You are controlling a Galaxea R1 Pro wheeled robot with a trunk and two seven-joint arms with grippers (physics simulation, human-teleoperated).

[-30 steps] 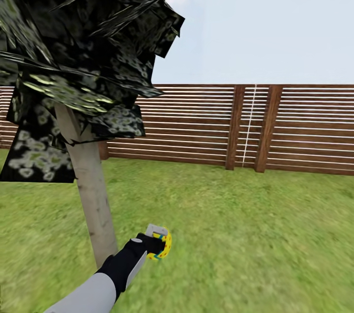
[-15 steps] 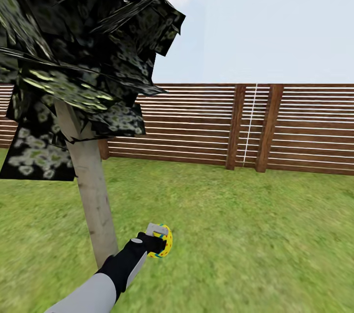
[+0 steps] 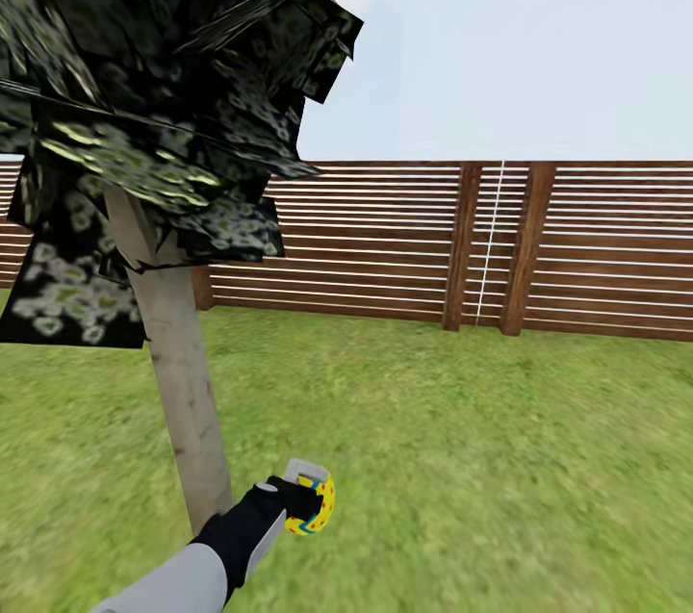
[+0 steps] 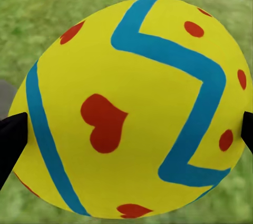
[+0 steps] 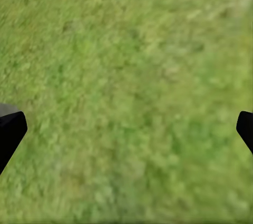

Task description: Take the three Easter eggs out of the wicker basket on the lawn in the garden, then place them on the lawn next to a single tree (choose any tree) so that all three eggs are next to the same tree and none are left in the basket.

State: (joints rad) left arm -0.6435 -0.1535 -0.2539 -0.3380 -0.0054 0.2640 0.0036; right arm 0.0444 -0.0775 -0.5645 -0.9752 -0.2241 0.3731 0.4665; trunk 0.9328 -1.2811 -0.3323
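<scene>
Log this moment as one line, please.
left gripper: shut on Easter egg | beside tree trunk, above lawn | right gripper: open, empty

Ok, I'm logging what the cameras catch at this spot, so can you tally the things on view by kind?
Easter eggs: 1, the egg held in the left gripper
Trees: 1, the tree beside that gripper
Fences: 1, the fence behind the lawn
Grippers: 2, counting the right gripper, open over grass
Total: 5

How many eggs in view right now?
1. The Easter egg is clamped in the left gripper, held above the lawn just right of the tree trunk.
</scene>
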